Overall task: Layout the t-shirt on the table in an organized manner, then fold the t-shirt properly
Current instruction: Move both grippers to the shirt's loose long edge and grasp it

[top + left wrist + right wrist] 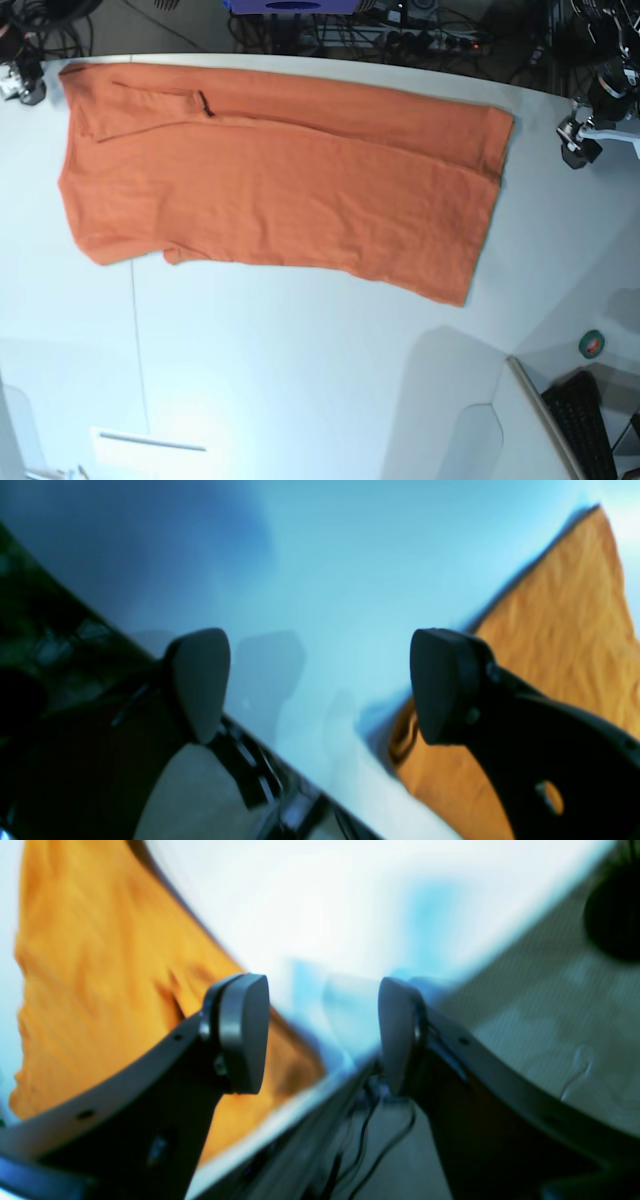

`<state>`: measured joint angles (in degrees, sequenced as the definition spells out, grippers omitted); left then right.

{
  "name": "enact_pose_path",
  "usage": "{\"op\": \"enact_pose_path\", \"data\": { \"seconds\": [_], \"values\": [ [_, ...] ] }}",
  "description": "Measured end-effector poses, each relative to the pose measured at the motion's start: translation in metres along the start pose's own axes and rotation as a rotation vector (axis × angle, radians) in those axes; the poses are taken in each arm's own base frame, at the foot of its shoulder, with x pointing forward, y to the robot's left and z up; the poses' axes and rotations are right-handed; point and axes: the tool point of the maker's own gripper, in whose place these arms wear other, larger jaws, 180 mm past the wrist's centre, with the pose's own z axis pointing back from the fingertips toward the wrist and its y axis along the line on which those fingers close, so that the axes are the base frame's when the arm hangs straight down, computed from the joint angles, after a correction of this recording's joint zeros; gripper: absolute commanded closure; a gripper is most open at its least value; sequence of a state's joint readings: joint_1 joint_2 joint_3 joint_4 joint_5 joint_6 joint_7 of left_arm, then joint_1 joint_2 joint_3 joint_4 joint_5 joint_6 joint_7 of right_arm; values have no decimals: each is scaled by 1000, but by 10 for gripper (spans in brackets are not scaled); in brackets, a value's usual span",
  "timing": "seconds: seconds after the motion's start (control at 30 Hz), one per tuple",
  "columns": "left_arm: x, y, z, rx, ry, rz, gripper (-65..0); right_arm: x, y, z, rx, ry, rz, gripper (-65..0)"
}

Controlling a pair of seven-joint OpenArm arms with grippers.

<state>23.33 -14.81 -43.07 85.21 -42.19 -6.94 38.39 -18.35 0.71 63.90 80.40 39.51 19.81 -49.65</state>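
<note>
Orange t-shirt (280, 190), wrinkly cloth, flat on smooth white table (300, 380); left gripper (320, 680) & right gripper (322, 1032) both released, nothing held.

The t-shirt (290, 190) lies flat on the table (300, 380), stretched across the far half of it in the base view, its far edge close along the table's far rim. The near half of the table lies in front of it. A seam line (135, 340) runs from the shirt's near edge toward the front. A keyboard (590, 425), as it seems, sits off the table's near right corner.
</note>
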Motion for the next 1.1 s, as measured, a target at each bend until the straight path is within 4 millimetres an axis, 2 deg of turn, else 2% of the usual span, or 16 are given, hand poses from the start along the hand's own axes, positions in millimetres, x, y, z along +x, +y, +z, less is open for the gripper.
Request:
{"op": "enact_pose_path", "data": {
  "seconds": [0.07, 0.13, 0.23, 0.33, 0.43, 0.57, 0.63, 0.7, 0.77, 0.93, 1.1],
  "values": [
    [18, -3, -2, -7, -25, -26, -532, 29, 7, -3, -14, -28, 74, -327],
    [30, -17, -10, -32, -12, -95, -532, 57, 29, -13, -2, -25, 200, -329],
    [39, -59, -27, -122, 45, -244, -530, 77, 98, -44, 117, 47, 455, -329],
    [40, -102, -44, -207, 77, -336, -530, 79, 174, -73, 239, 111, 589, -327],
    [29, -120, -57, -237, 126, -378, -530, 84, 218, -95, 270, 152, 612, -326],
    [21, -125, -65, -238, 159, -384, -530, 79, 233, -123, 131, 223, 730, -327],
    [22, -126, -65, -239, 155, -382, -530, 72, 250, -134, 126, 219, 810, -327],
    [22, -123, -66, -232, 157, -380, -530, 59, 256, -145, 99, 253, 865, -327],
    [22, -119, -66, -224, 161, -386, -530, 48, 254, -153, 74, 286, 871, -327],
    [26, -121, -66, -227, 153, -384, -530, 44, 228, -166, -12, 302, 912, -326],
    [25, -116, -69, -215, 161, -379, -530, 45, 229, -169, -47, 274, 923, -323]
  ]
}}
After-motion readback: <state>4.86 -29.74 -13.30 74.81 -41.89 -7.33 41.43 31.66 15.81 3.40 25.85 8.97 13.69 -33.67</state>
